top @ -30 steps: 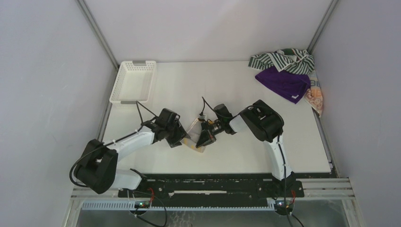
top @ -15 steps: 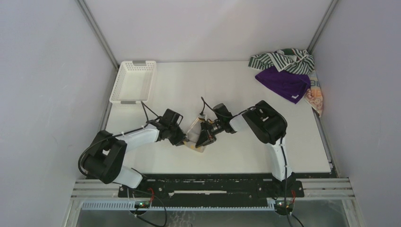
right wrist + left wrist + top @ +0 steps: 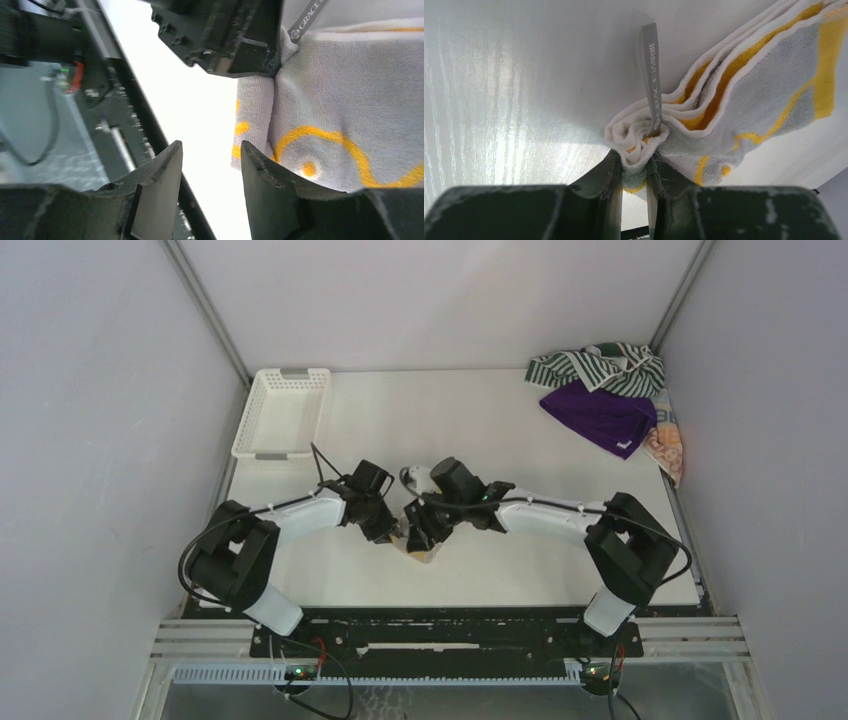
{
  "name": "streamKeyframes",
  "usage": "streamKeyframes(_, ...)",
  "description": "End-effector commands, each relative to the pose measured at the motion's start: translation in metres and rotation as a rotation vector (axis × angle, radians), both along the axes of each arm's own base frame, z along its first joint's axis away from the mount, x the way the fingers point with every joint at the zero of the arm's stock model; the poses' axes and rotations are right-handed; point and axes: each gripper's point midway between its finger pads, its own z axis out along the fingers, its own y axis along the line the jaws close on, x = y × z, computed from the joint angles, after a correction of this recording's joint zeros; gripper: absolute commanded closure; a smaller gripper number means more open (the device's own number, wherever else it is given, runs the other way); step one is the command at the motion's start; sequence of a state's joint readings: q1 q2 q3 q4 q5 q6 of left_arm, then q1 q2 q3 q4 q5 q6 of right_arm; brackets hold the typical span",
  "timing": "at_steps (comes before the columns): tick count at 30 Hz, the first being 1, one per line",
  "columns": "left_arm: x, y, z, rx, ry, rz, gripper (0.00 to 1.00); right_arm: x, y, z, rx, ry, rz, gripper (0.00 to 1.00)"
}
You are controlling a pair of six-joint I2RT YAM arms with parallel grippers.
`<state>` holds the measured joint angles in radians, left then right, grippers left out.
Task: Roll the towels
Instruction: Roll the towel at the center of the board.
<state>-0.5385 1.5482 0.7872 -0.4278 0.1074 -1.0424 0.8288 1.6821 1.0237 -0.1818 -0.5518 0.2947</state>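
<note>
Left wrist view: the yellow-and-white towel (image 3: pixel 734 100), lying mid-table (image 3: pixel 520 440), has its coiled end nipped between the nearly closed jaws of the left gripper (image 3: pixel 634 167). The right gripper (image 3: pixel 212 155) stands parted just beside the cloth, apparently holding nothing. I judge the rolling to be midway; the next move calls for a fresh right-side grip so the coil stays tight.

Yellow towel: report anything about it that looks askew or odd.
The yellow towel is bunched unevenly where the left gripper pinches it, layers fanned apart, and its grey tag sticks out. The right gripper has its jaws open beside it.
</note>
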Motion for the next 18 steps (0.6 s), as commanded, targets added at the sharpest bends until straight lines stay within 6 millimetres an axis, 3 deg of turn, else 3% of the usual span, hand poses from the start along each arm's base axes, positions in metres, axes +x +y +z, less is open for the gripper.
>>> streamKeyframes(1,-0.004,0.007,-0.004,0.075,0.031,-0.060,0.88,0.014,-0.013,-0.004,-0.248,-0.413,0.008,0.52)
streamKeyframes(8,-0.001,0.005,-0.003,0.083,0.037,-0.080,0.88,0.015,-0.008,-0.017,-0.463,-0.660,0.026,0.49)
streamKeyframes(18,0.002,0.003,-0.002,0.079,0.039,-0.081,0.87,0.007,-0.002,-0.053,-0.618,-0.756,0.109,0.50)
